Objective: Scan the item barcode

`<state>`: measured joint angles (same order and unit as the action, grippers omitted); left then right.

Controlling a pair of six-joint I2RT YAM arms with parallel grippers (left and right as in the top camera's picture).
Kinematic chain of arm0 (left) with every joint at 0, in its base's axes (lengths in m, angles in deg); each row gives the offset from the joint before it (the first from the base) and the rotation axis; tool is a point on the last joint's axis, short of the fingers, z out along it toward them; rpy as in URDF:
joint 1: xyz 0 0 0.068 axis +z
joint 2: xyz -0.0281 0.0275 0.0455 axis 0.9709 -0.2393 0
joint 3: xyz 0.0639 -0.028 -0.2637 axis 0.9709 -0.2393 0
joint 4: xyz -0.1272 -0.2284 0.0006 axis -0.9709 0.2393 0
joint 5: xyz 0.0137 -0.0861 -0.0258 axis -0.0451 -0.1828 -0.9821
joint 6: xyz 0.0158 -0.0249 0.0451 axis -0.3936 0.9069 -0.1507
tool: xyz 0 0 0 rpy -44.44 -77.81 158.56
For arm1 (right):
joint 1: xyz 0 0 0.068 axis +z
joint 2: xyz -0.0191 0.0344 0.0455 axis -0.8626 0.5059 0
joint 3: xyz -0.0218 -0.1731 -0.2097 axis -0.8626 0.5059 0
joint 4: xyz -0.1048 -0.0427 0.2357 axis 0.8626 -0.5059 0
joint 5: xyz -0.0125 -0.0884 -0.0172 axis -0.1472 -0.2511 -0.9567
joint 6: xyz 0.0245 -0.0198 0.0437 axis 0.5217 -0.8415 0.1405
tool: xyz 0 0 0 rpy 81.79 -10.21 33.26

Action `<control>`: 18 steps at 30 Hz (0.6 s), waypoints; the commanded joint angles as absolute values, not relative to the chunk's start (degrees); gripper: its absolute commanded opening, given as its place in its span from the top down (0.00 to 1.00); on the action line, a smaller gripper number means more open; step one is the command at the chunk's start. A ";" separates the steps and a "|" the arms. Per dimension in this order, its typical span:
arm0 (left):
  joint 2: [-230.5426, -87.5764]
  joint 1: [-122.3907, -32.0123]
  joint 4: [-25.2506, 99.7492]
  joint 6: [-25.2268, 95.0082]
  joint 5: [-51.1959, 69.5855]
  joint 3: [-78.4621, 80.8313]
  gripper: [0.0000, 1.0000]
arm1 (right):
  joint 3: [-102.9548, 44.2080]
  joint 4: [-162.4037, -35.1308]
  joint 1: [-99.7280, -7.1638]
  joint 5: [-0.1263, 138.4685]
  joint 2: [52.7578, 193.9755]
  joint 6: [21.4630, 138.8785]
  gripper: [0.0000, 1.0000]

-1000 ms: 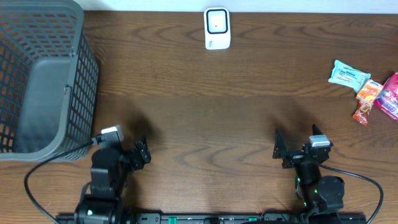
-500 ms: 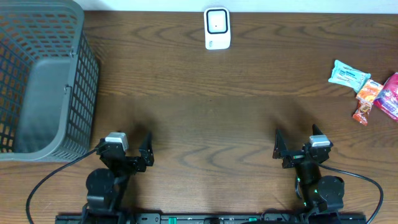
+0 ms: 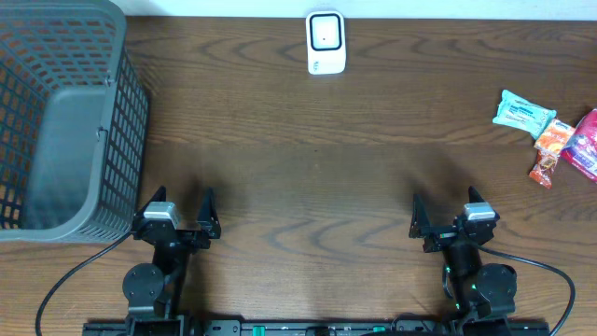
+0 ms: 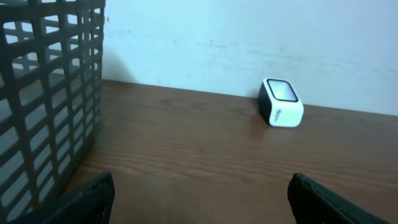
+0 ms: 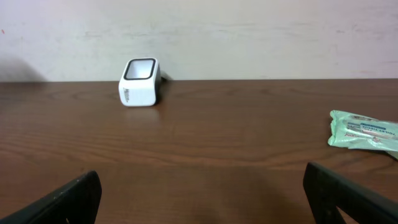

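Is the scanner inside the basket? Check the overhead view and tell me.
No, the scanner stands on the table by the far edge, well apart from the basket.

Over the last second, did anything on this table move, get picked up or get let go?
The left tool turned from an angled pose to face squarely up the table, shifting slightly toward the basket; it is open and empty. Nothing was grasped or released. The right tool, scanner and snack packets stayed put.
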<state>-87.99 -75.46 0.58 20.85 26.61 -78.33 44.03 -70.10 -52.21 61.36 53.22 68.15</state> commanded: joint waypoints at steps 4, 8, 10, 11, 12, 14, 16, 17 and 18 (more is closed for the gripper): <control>-87.49 -75.07 3.80 14.33 26.29 -78.46 0.11 | 44.21 -70.28 -52.12 61.44 52.87 67.87 0.01; -87.47 -74.66 6.25 12.15 26.31 -78.46 0.11 | 44.21 -70.28 -52.12 61.44 52.87 67.87 0.01; -87.47 -74.15 6.27 12.17 26.31 -78.46 0.11 | 44.21 -70.28 -52.12 61.44 52.87 67.87 0.01; -87.47 -73.82 6.29 12.21 26.27 -78.46 0.11 | 44.21 -70.28 -52.12 61.44 52.87 67.87 0.01; -87.47 -73.63 6.29 12.21 26.27 -78.46 0.11 | 44.21 -70.28 -52.12 61.44 52.87 67.87 0.01; -87.47 -73.39 6.27 12.17 26.29 -78.46 0.11 | 44.21 -70.28 -52.12 61.44 52.87 67.87 0.01; -87.47 -73.32 6.25 12.17 26.33 -78.46 0.11 | 44.21 -70.28 -52.12 61.44 52.87 67.87 0.01; -87.47 -73.32 6.25 12.17 26.33 -78.48 0.11 | 44.21 -70.28 -52.12 61.44 52.87 67.87 0.01; -87.47 -73.32 6.25 12.17 26.33 -78.48 0.11 | 44.21 -70.28 -52.12 61.44 52.87 67.87 0.01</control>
